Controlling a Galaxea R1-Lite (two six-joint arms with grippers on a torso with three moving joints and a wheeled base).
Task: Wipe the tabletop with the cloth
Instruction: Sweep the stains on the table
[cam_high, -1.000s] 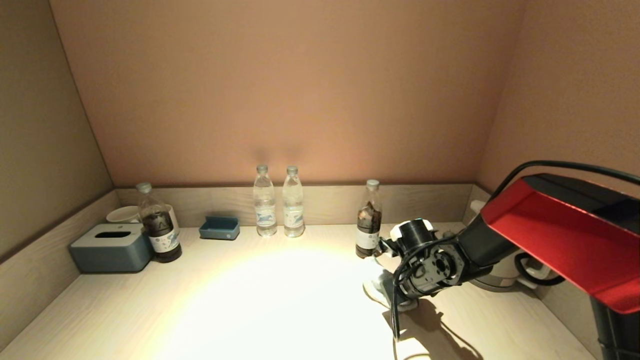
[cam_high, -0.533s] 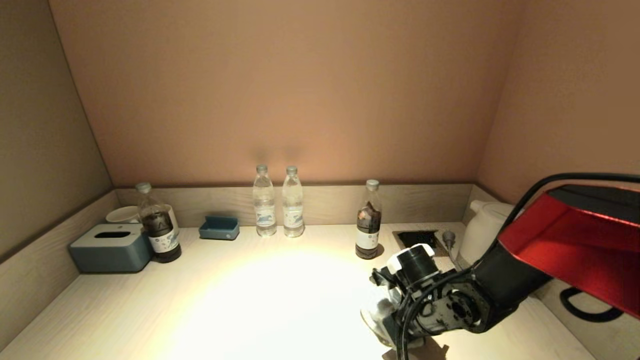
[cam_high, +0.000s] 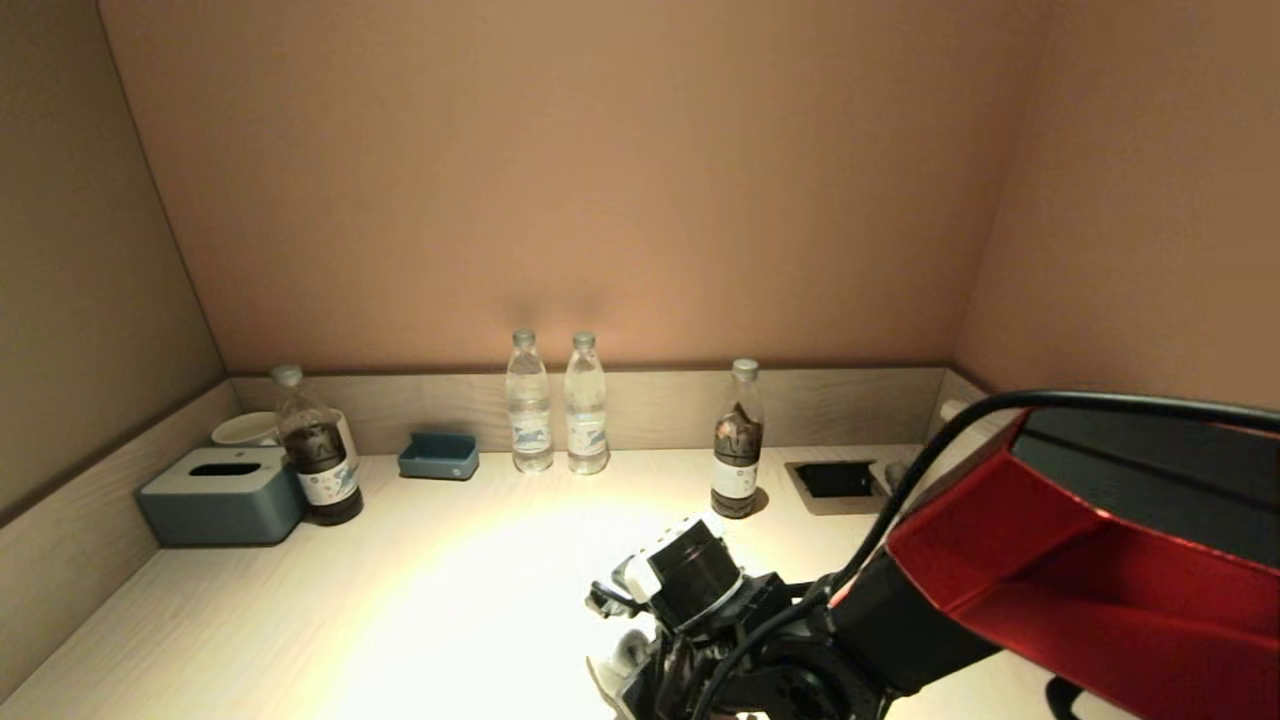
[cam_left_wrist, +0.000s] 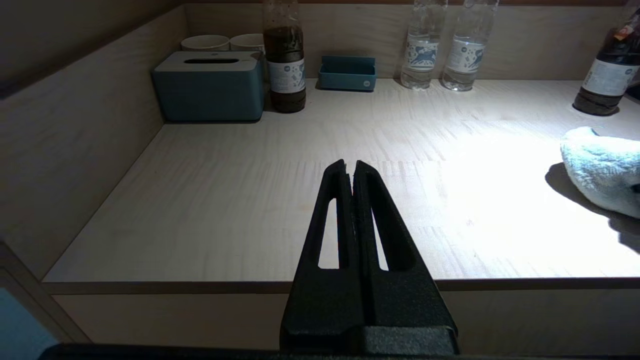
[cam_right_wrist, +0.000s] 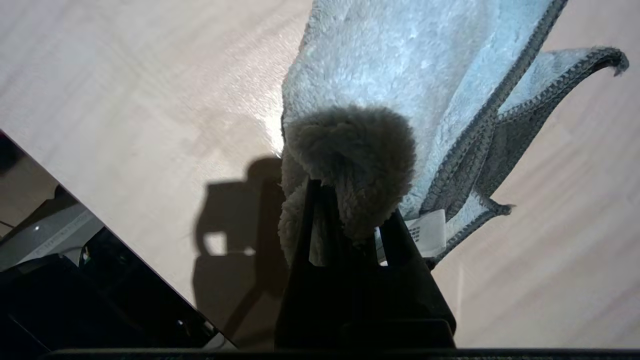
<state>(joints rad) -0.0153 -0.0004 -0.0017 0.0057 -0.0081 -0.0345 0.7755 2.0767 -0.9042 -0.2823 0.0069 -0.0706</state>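
Observation:
My right gripper (cam_right_wrist: 350, 200) is shut on a fluffy pale-blue cloth (cam_right_wrist: 400, 75) with a dark stitched hem and a white label. The cloth lies spread on the light wooden tabletop (cam_right_wrist: 125, 100) near its front edge. In the head view the right wrist (cam_high: 690, 570) is low over the front middle of the tabletop (cam_high: 450, 600), and only a bit of cloth (cam_high: 612, 680) shows under it. The left wrist view shows the cloth (cam_left_wrist: 600, 170) at its right edge. My left gripper (cam_left_wrist: 350, 167) is shut and empty, held off the table's front edge.
Along the back wall stand two clear water bottles (cam_high: 557, 405), a dark-drink bottle (cam_high: 738, 445), another dark bottle (cam_high: 318, 450), a blue tissue box (cam_high: 222, 492), a small blue tray (cam_high: 439, 455) and white cups (cam_high: 245, 428). A recessed socket (cam_high: 838, 482) sits at the back right.
My right arm has swept the cloth from the back right, beside the dark bottle, towards the front and then left to the front middle. The socket is uncovered now. The left arm has not moved.

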